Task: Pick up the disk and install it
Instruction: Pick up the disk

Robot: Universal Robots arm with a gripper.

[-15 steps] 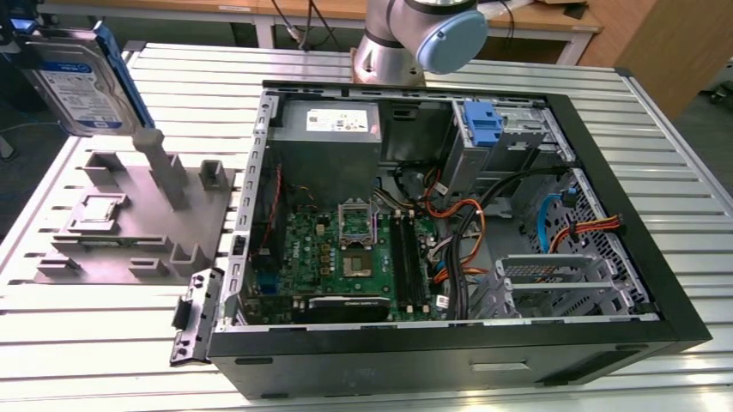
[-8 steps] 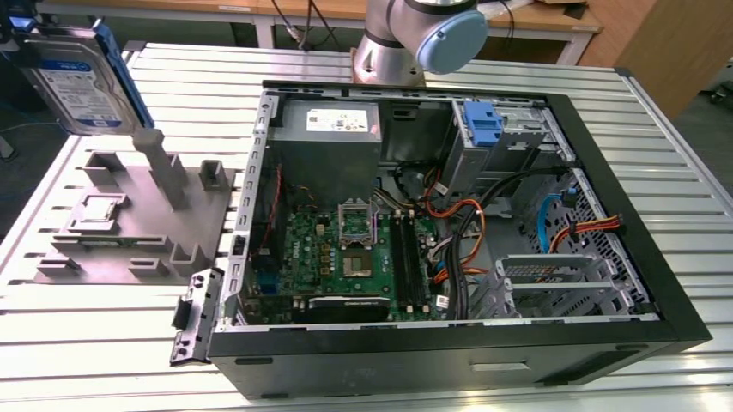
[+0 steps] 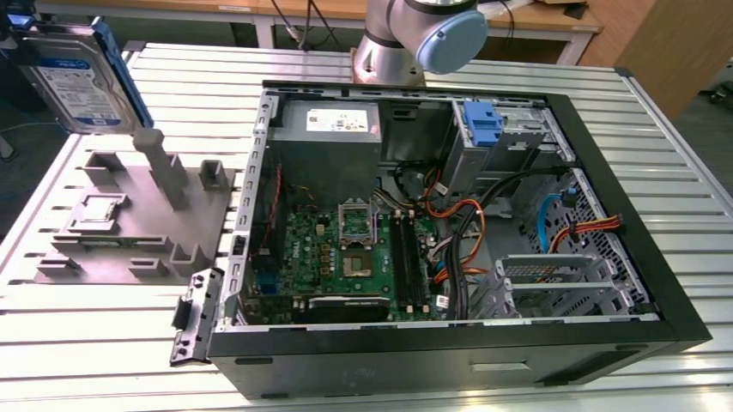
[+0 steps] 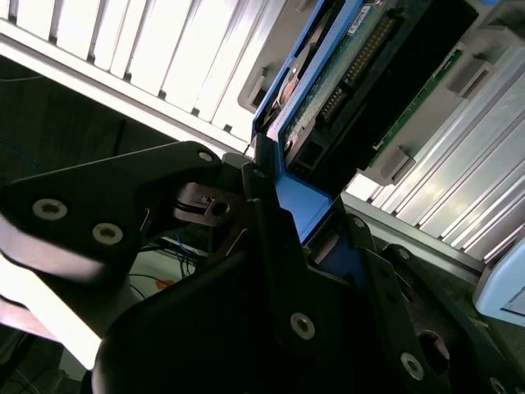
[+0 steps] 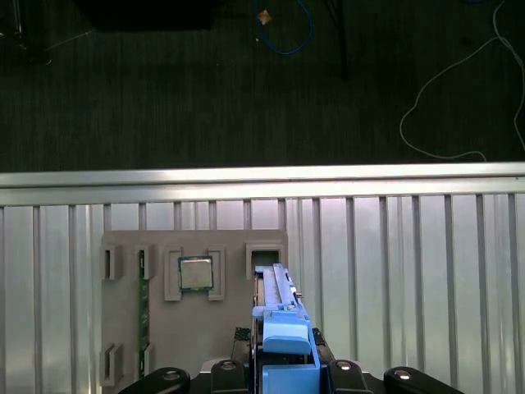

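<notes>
Disk (image 3: 75, 75) is up in the air at the exterior view's left. It stands near upright with a slight tilt, label facing out, clear of the grey fixture (image 3: 126, 219) below it and well apart from the open case (image 3: 458, 215). Gripper (image 5: 287, 367) has it by the blue carrier (image 4: 299, 205) — fingers (image 4: 267, 226) clenched on the carrier's end, with the disk's board side showing in the second wrist view. In the first wrist view the disk hangs edge-on over the fixture, near an empty slot (image 5: 264, 253), with a CPU (image 5: 195, 273) in the pocket just beside. Step in hand, as I judge it: pick-up done, transfer to the case not yet begun, install untouched. The case lies open on the slatted table (image 3: 201, 94). Another blue carrier (image 3: 487, 124) sits in a bay near the arm base (image 3: 396, 51), and a bare metal cage (image 3: 561, 279) is at the opposite end. The next move calls for carrying the disk across to the case, turning it from upright to match the bay rails, and staying off the loose cables (image 3: 469, 232) — which bay is meant, can't tell.
</notes>
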